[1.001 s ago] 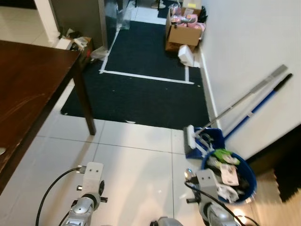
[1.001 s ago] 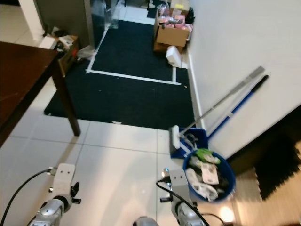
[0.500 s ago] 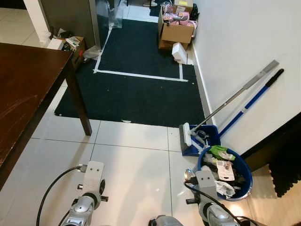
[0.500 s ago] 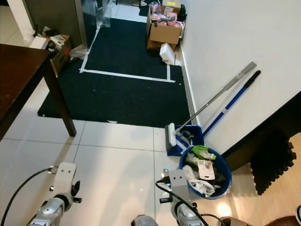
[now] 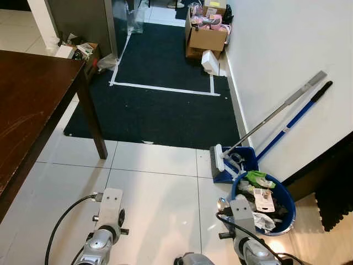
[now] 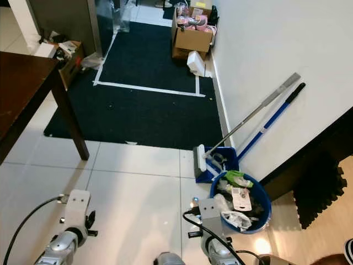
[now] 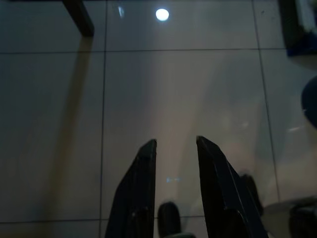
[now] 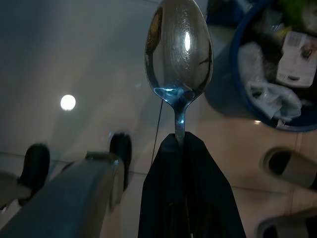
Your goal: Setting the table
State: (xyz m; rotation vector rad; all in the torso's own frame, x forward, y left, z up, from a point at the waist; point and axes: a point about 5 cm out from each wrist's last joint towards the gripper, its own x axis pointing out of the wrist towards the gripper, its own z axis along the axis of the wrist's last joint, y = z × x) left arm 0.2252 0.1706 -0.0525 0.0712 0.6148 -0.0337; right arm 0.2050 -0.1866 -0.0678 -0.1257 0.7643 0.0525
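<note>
Fingers of the right gripper point(image 8: 181, 148) stay clamped on the spoon point(image 8: 179, 47); left fingers point(image 7: 143, 186) apart (empty). View steadied; tabletop point(image 5: 27, 105) unreached.

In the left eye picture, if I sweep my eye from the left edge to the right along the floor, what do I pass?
Dark wooden table → black rug → white brush head → blue bin of rubbish → blue-handled pole leaning on the wall.
</note>
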